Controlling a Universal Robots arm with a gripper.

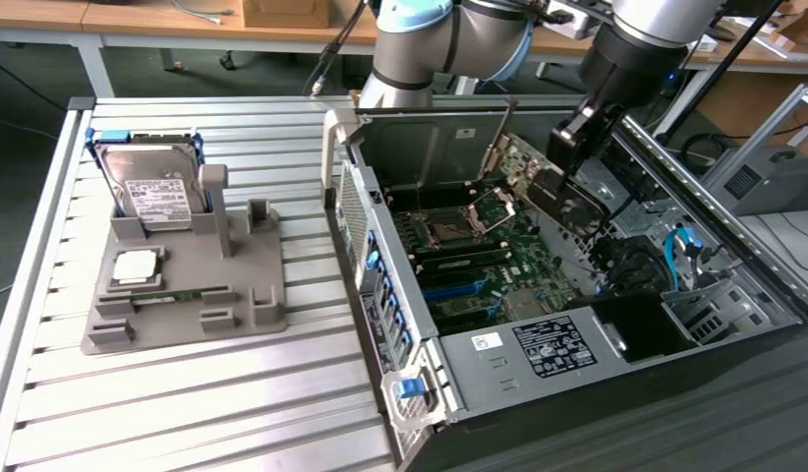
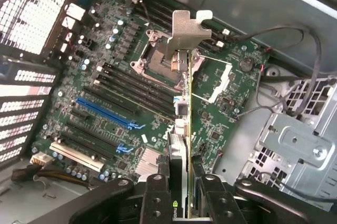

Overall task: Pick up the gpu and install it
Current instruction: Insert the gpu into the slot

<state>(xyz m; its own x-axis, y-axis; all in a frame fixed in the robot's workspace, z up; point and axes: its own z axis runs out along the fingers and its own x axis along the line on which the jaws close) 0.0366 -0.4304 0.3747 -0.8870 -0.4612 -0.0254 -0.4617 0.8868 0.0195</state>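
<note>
Over the motherboard point(image 2: 221, 103), the gpu point(image 2: 188, 129) hangs edge-on, clamped on both faces by the fingers point(image 2: 156, 195), its metal bracket point(image 2: 184, 29) at the far end. Held so, its connector edge can likely meet a slot point(image 2: 105, 112) squarely inside the open case point(image 1: 496, 379).

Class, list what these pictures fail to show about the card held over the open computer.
Wrist view: thin tan-edged gpu card shows edge-on; its faces are hidden.
Wrist view: part of the CPU socket beneath, covered by the card and its silver bracket.
Wrist view: black jaws clamping it, cut off by the picture's edge.
Exterior view: print on the silver hard drive's white label, too small.
</note>
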